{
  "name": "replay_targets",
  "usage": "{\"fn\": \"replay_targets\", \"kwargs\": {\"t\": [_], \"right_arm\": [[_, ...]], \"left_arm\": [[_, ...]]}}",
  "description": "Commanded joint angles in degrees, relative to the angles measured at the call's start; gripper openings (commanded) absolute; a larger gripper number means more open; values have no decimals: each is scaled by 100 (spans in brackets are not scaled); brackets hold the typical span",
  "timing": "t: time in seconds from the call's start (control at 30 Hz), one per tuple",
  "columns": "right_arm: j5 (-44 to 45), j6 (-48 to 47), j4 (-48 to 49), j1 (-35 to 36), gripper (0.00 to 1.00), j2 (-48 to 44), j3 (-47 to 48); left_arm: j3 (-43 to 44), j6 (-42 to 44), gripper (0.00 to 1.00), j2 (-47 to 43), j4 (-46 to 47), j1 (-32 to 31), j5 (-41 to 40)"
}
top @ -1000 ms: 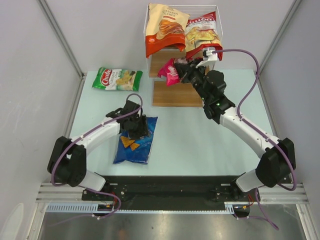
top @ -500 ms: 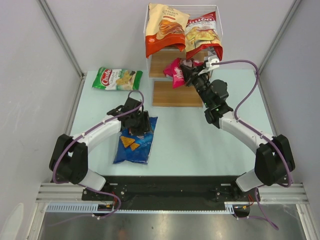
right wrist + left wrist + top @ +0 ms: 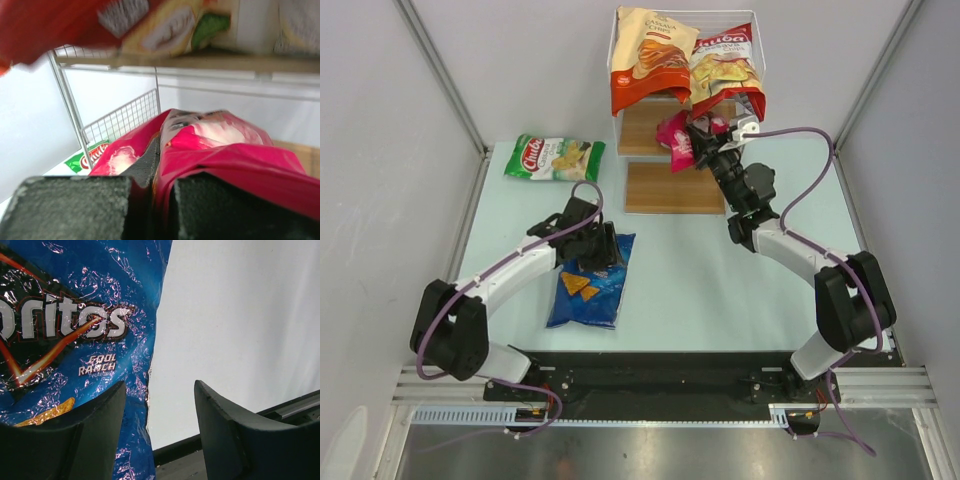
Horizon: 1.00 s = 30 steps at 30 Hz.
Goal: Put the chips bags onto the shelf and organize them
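Observation:
The shelf point(image 3: 670, 190) stands at the back centre, with an orange-and-cream chips bag point(image 3: 645, 55) and a red Chuba bag point(image 3: 725, 65) on its top tier. My right gripper point(image 3: 702, 140) is shut on a pink bag point(image 3: 675, 140) point(image 3: 225, 145), holding it over the middle tier just under the top board point(image 3: 200, 60). A blue Doritos bag point(image 3: 590, 285) point(image 3: 75, 340) lies flat on the table. My left gripper point(image 3: 600, 250) point(image 3: 160, 425) hangs open over its upper end, the bag's right edge between the fingers. A green Chuba bag point(image 3: 555, 157) lies at the back left.
The shelf's white wire side panel point(image 3: 115, 120) stands left of the pink bag, and the green bag point(image 3: 87, 160) shows through it. Grey walls close in the table on the left, right and back. A black rail runs along the near edge point(image 3: 650, 375).
The right gripper has carried the pink bag slightly right and down, still under the shelf's top tier. The left gripper has stayed open over the Doritos bag, shifting only slightly.

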Motion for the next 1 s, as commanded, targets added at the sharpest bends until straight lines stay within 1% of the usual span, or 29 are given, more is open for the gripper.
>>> {"fn": "replay_targets", "kwargs": {"t": [0.0, 0.13, 0.17, 0.23, 0.27, 0.33, 0.37, 0.5, 0.53, 0.63, 0.77, 0.83, 0.97], "right_arm": [[579, -23, 632, 230, 0, 17, -334], [1194, 241, 545, 423, 0, 26, -651], [1648, 267, 509, 502, 0, 34, -704], [1976, 171, 492, 687, 0, 43, -757], [2317, 162, 500, 714, 0, 104, -774], [2626, 267, 605, 705, 0, 227, -775], [2715, 363, 762, 670, 0, 341, -766], [3084, 1293, 1054, 459, 0, 535, -766], [3381, 1383, 1080, 441, 0, 561, -766], [3577, 1602, 1141, 433, 0, 605, -757], [3507, 1875, 1283, 240, 0, 728, -591], [3646, 1884, 1274, 239, 0, 746, -485], [3814, 2208, 1300, 248, 0, 816, -309]], "left_arm": [[-40, -58, 62, -290, 51, 37, 133], [-136, -128, 62, -492, 24, 37, 115], [-171, -163, 62, -527, -11, 37, 115], [-198, -190, 62, -641, -46, 37, 124], [-216, -198, 62, -685, -72, 46, 115], [-225, -198, 62, -773, -125, 37, 107], [-216, -190, 62, -799, -186, 46, 72], [-137, -102, 62, -896, -362, 37, -25], [-119, -102, 62, -931, -397, 37, -25], [-102, -93, 62, -966, -441, 37, -8], [-128, -84, 62, -984, -407, 37, 19], [-137, -93, 62, -967, -407, 37, 19], [-145, -93, 62, -949, -398, 37, 27]]}}
